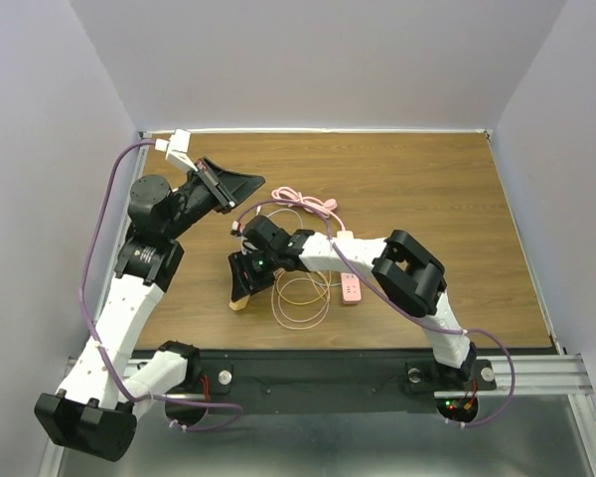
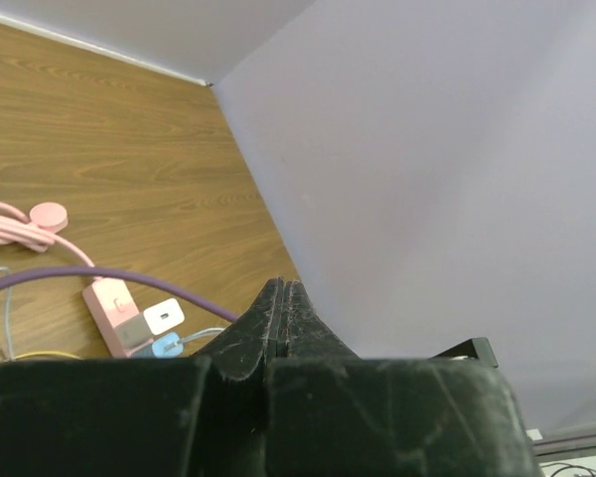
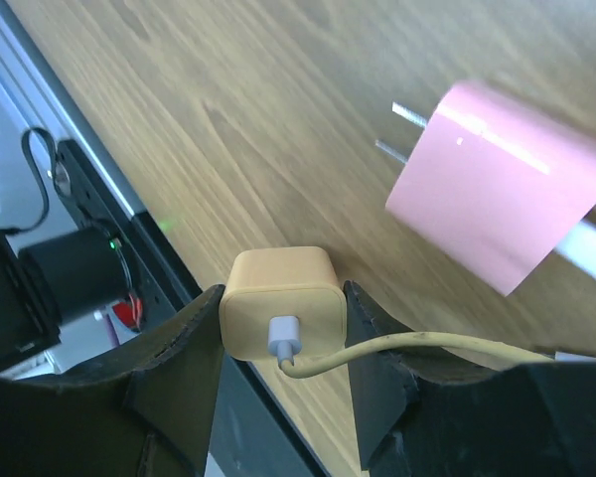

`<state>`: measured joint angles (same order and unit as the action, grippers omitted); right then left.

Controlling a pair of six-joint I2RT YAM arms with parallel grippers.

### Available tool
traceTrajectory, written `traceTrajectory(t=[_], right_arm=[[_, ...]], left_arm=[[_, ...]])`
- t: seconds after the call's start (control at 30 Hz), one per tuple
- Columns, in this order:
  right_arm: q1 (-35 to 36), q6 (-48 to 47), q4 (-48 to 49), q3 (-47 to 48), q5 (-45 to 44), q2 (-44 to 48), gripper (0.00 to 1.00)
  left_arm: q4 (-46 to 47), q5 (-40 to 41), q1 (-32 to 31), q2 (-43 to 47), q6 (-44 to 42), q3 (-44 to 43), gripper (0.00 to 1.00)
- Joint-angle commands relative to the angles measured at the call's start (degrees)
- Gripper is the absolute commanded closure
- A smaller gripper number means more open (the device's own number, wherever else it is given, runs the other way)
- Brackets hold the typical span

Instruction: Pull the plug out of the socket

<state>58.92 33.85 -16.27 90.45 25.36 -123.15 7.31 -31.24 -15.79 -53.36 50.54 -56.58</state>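
Our right tool [image 3: 283, 316] stands partly open around the small yellow plastic cube plug [image 3: 274, 283] (light, rigid and smooth, we judge, so flat flanks suit). The plug sits well apart from the long pink power-strip socket [image 1: 351, 289] on the wooden worktop [image 1: 427, 199]. Our left tool [image 2: 281, 298] is closed and empty.

The black two-finger left gripper [image 2: 283, 290] is pointing toward the pale lavender wall [image 2: 427, 169], its jaws pressing flat together with nothing between them. Left of it, one end of the long flat pink power strip [image 2: 107, 301] is lying on the brown wood-grain table [image 2: 129, 129], with a small white cube charger [image 2: 164, 316] and a light blue plug [image 2: 167, 345] sitting just beside it. A purple cable [image 2: 79, 273] is arching over the strip, and a bundled pink cord [image 2: 20, 224] is resting farther left.
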Motion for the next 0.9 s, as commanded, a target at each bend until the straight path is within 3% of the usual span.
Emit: traceTrajectory(t=[0.0,0.07,0.1,0.13,0.3,0.43,0.57,0.87], right_arm=[[-0.03,0.34,0.8,3.68,-1.89,2.29,0.43],[-0.03,0.26,0.37,2.45,-5.83,4.75,0.23],[-0.03,-0.18,0.1,2.01,-6.9,7.9,0.17],[-0.03,-0.88,-0.86,1.48,-9.0,9.41,0.0],[-0.03,-1.42,-3.68,-6.57,-15.59,20.39,0.0],[-0.03,2.53,-6.48,-16.61,-26.65,36.44,0.0],[-0.03,4.12,-18.31,-21.62,-35.63,45.43,0.0],[-0.03,13.43,-28.11,-29.02,-47.15,57.49,0.0]], left_arm=[[-1.07,-0.04,0.59,1.77,-1.85,0.59,1.0],[-0.55,-0.04,0.59,1.86,-1.68,0.68,1.0],[-0.2,-0.22,0.59,1.77,-1.24,0.59,1.0],[0.42,-0.39,0.59,1.6,-1.32,0.33,1.0],[0.95,-1.71,0.67,0.63,-1.85,-1.08,1.0],[4.8,-2.76,0.59,-1.21,0.07,-0.38,1.0],[12.1,-7.68,-0.73,-8.48,2.98,2.69,1.0],[14.13,-7.52,-16.63,-31.33,-2.56,-6.43,1.0]])
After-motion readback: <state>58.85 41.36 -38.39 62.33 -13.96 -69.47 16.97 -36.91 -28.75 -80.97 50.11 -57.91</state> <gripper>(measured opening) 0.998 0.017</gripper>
